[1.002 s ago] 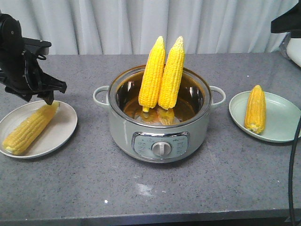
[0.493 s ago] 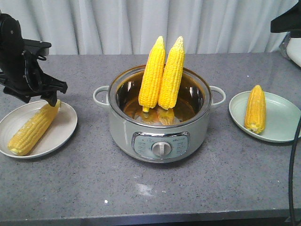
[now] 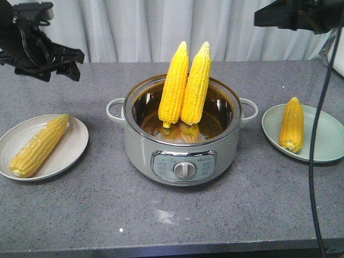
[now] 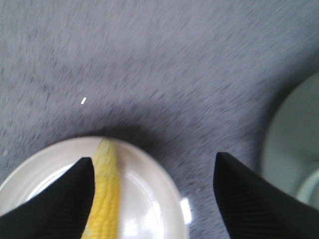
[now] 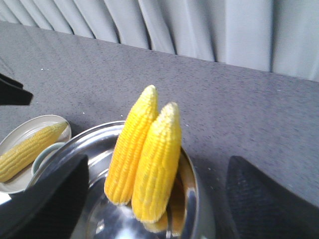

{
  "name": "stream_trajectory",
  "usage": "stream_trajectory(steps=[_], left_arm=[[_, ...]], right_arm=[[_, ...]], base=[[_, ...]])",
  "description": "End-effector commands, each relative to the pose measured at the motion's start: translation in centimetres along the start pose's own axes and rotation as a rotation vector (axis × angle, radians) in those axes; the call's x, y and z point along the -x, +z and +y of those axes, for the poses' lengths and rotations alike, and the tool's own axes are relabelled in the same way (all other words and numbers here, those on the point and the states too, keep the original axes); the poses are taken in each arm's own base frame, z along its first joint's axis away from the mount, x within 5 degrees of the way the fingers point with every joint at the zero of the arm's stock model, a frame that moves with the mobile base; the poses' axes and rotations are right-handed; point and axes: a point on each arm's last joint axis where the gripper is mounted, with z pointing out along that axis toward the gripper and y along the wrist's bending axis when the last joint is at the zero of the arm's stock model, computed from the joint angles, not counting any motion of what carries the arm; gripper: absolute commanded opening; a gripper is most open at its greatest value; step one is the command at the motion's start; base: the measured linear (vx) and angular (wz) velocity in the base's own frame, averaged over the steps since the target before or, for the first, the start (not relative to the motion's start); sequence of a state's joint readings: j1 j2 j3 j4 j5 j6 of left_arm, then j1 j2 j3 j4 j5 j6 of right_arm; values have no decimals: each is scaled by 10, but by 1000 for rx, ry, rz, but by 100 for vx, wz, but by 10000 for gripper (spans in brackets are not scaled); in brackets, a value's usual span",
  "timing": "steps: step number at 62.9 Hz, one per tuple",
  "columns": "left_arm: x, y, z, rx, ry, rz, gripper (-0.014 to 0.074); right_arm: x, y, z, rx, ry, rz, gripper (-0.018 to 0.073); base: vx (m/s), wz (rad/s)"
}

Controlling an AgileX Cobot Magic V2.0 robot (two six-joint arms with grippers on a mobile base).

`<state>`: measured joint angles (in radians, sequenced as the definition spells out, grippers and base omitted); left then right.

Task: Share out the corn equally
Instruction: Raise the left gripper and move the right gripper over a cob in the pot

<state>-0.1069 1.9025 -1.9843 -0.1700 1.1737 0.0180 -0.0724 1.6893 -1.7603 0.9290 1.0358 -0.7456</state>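
Two corn cobs stand upright, leaning together, in the electric pot. A third cob lies on the white left plate. Another cob lies on the pale green right plate. My left gripper hangs open and empty, high above the table behind the left plate. Its wrist view looks down on that cob and plate. My right gripper is open at the top right. In its wrist view the standing cobs show between its fingers, just beyond them.
The pot has side handles and a front dial. A grey curtain closes off the back of the grey table. A black cable hangs down at the right.
My left gripper has left the tip of the cob on the left plate and risen up and back. The cob stays lying there. The right arm has swung left into view.
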Motion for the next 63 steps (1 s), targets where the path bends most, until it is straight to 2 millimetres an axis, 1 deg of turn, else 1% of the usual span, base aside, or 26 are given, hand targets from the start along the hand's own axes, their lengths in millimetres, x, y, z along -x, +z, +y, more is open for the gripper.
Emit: stream_trajectory(steps=[1, 6, 12, 19, 28, 33, 52, 63], left_arm=[[15, -58, -18, -99, 18, -195, 496], [19, -73, -27, -165, 26, -243, 496], [22, -83, -34, -233, 35, -274, 496], [23, -86, -36, -259, 30, -280, 496], [23, -86, -36, -253, 35, -281, 496], [23, -86, -36, -251, 50, -283, 496], [22, -86, -36, -252, 50, -281, 496], [22, -86, -36, -252, 50, -281, 496]], right_arm=[[19, 7, 14, -16, -54, -106, 602], [18, 28, 15, -46, -78, -112, 603], [17, 47, 13, -73, -79, -130, 601], [13, 65, 13, -65, -49, -140, 599], [1, 89, -2, -48, 17, -112, 597], [-4, 99, -6, -29, 44, -107, 595], [-17, 123, -15, 22, 100, -92, 595], [-23, 128, -16, 50, 83, -55, 595]], base=[[0, 0], [0, 0], [0, 0], [0, 0], [0, 0], [0, 0], [0, 0], [0, 0]])
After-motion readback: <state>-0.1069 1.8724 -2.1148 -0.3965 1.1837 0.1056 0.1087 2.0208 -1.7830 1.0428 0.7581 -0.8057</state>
